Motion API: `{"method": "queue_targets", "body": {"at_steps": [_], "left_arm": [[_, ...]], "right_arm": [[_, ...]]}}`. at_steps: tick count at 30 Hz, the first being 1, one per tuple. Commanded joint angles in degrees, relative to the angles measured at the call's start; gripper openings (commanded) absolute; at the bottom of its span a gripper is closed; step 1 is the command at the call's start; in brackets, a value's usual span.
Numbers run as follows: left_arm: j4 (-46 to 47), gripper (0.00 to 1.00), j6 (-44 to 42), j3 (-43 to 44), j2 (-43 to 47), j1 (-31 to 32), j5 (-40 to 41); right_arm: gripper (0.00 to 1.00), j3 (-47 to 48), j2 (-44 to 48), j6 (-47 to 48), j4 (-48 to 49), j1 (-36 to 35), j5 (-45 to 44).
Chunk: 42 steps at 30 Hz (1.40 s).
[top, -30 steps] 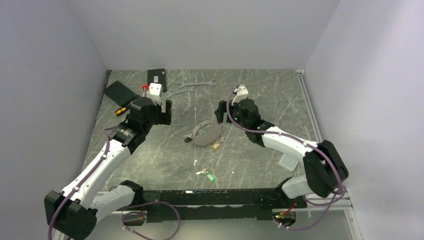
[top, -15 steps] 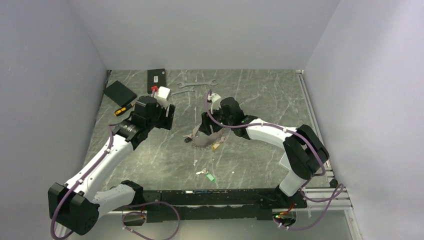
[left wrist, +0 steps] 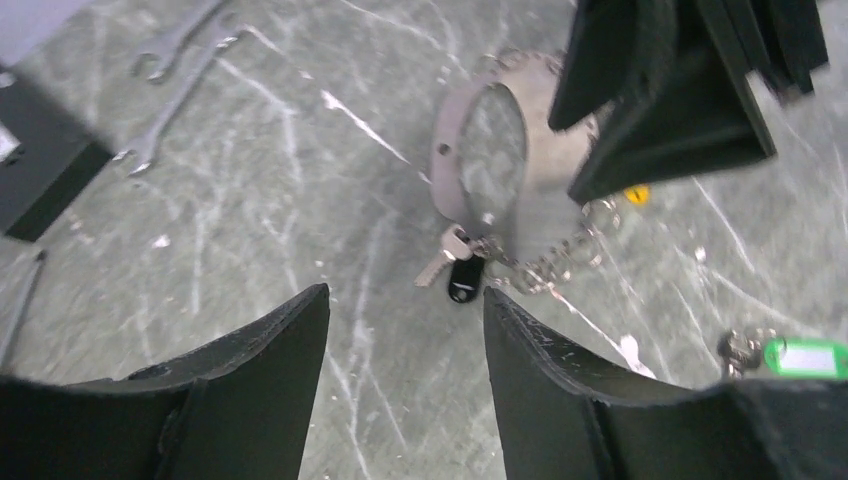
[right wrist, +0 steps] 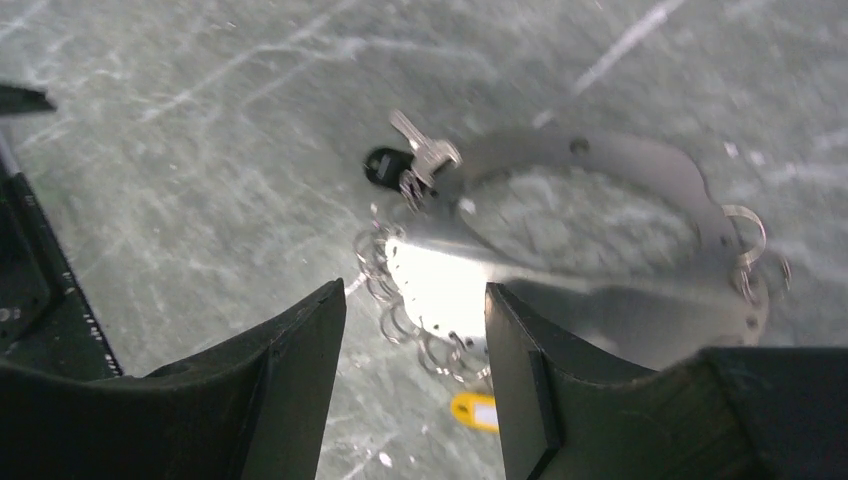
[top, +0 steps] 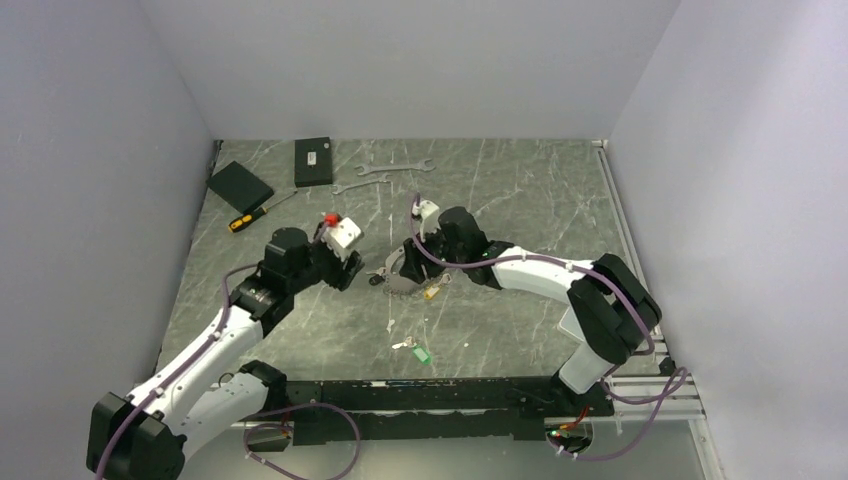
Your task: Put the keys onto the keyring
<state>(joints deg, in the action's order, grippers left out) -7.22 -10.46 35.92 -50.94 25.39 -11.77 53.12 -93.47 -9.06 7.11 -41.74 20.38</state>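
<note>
The grey marbled worktop (top: 520, 190) is filling the middle of the overhead view, and both arms are reaching toward its centre. The left arm (top: 215, 335) is stretching up from the lower left, and its jaws are standing wide apart with nothing between them, pointing at bare surface just left of the keyring. The right arm (top: 540, 268) is curving in from the lower right, and its jaws are also spread open, hanging directly over the keyring (right wrist: 640, 170) without gripping it; whether they are touching the metal cannot be told. Two flat black boxes (top: 313, 161) are lying in the upper left of the overhead view. The keyring (top: 403, 282), a broad silvery band hung with small split rings, is lying flat at the centre. Two silver wrenches (top: 397, 168) are resting toward the top, and a screwdriver (top: 255, 212) is lying below the boxes. The keys (top: 412, 348), with their green tag, are sitting apart from the ring, near the lower centre, and are showing in the lower right corner of the left wrist view (left wrist: 775, 352). A black-headed key (left wrist: 462, 280) and a yellow tag (right wrist: 475, 410) are lying at the ring's edge.
</note>
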Motion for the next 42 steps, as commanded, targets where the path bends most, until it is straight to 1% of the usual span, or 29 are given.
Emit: {"method": "queue_targets", "body": {"at_steps": [1, 3, 4, 9, 12, 13, 18, 21, 24, 27, 29, 31, 34, 36, 39, 42], "left_arm": [[6.6, 0.64, -14.0, -3.8, 1.3, 1.5, -10.4], [6.8, 0.64, -16.2, -4.6, 0.2, 1.6, -12.1], [6.6, 0.63, -16.8, -4.3, -0.8, 1.6, -12.7], [4.5, 0.55, -19.4, -1.7, -7.3, 1.6, -17.1], [2.3, 0.5, -21.7, -0.5, -10.6, 1.6, -24.6], [1.8, 0.5, -22.2, -0.2, -11.4, 1.7, -25.3], [2.0, 0.47, -21.8, 0.5, -14.7, 2.6, -20.7], [1.4, 0.43, -21.8, 1.7, -16.2, 3.0, -23.0], [0.8, 0.44, -22.9, 1.6, -16.5, 4.4, -28.7], [-2.8, 0.46, -24.7, 1.7, -16.7, 7.1, -35.0], [-4.8, 0.47, -25.8, 1.4, -16.8, 10.0, -36.7], [-6.9, 0.47, -26.4, 1.0, -17.1, 12.8, -36.5], [-11.3, 0.47, -27.8, 1.9, -17.8, 15.3, -36.6], [-13.5, 0.47, -28.6, 2.8, -17.6, 16.2, -35.8], [-13.9, 0.45, -25.9, 3.3, -15.6, 17.3, -32.1], [-11.4, 0.45, -25.9, 1.0, -11.8, 18.5, -28.6]], "right_arm": [[0.57, -4.3, 5.0, -3.7, 1.3, -0.2, -10.5], [0.57, -5.8, 6.3, -4.4, 0.7, -0.2, -14.6], [0.57, -6.6, 7.1, -4.4, 0.7, -0.2, -15.2], [0.57, -11.1, 11.4, -4.5, 1.6, -0.2, -14.8], [0.57, -13.6, 14.7, -4.8, 1.5, -0.2, -14.3], [0.57, -14.3, 15.8, -4.6, 1.4, -0.2, -13.6], [0.57, -16.0, 20.0, -4.5, -0.7, -0.2, -10.1], [0.56, -17.1, 21.0, -4.8, -0.6, -0.5, -4.7], [0.56, -18.2, 21.6, -5.2, -0.8, -1.9, -2.7], [0.54, -19.3, 22.4, -5.2, -1.3, -3.1, -4.4], [0.52, -20.0, 23.8, -5.9, -1.6, -3.2, -6.6], [0.5, -21.0, 25.8, -7.2, -1.6, -3.3, -7.3], [0.46, -21.8, 27.9, -8.1, -2.0, -3.3, -2.0], [0.43, -20.8, 26.0, -7.9, -4.0, -3.3, 3.1], [0.36, -16.5, 20.4, -8.3, -11.9, -4.0, 8.6], [0.36, -16.3, 20.4, -10.8, -14.1, -7.2, 7.8]]}}
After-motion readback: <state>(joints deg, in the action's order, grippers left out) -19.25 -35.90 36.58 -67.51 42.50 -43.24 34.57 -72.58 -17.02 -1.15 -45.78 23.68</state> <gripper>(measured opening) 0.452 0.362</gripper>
